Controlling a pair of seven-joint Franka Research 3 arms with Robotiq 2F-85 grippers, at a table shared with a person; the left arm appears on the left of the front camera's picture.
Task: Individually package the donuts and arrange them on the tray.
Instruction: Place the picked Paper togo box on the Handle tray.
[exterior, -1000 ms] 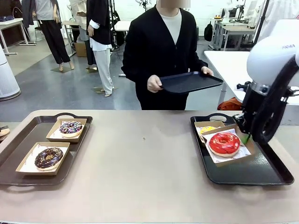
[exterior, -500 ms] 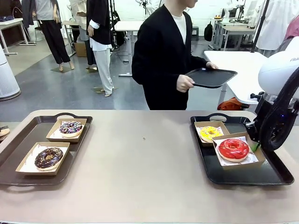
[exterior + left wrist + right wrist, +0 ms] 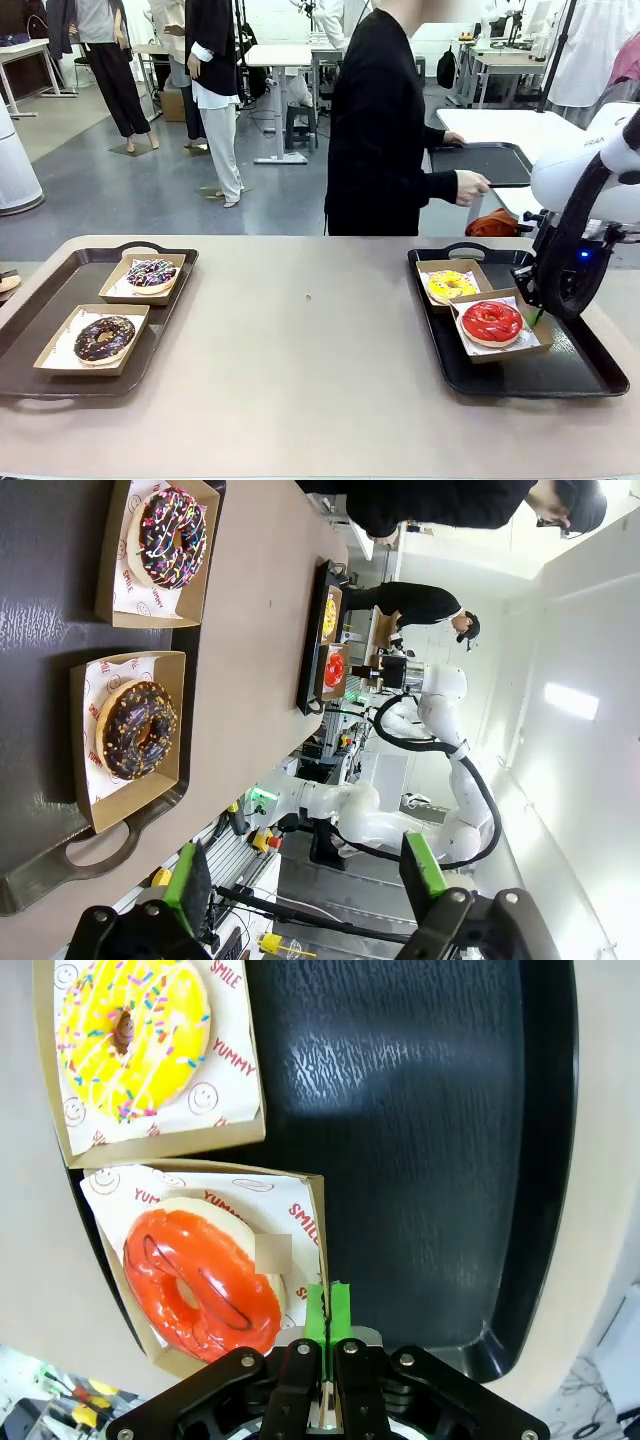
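Conceivably, the red donut's box (image 3: 200, 1260), pinched at its edge by the fully closed right claw (image 3: 327, 1335), could be tipped against the yellow donut (image 3: 135, 1038) beside it if dragged.

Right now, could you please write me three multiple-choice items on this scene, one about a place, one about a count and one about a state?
1. Where does the red-glazed donut lie?
A. In a box on the right tray
B. On the bare table
C. On the left tray

2. How many boxed donuts sit on the left tray?
A. One
B. Two
C. Four

3. How do the right gripper's green pads stand?
A. Wide apart
B. Pressed together at the edge of the red donut's box
C. Closed around the yellow donut

Answers:
1 A, the front view shows it boxed beside the yellow-iced donut on that tray.
2 B, two boxes lie there.
3 B, the right wrist view shows no gap.
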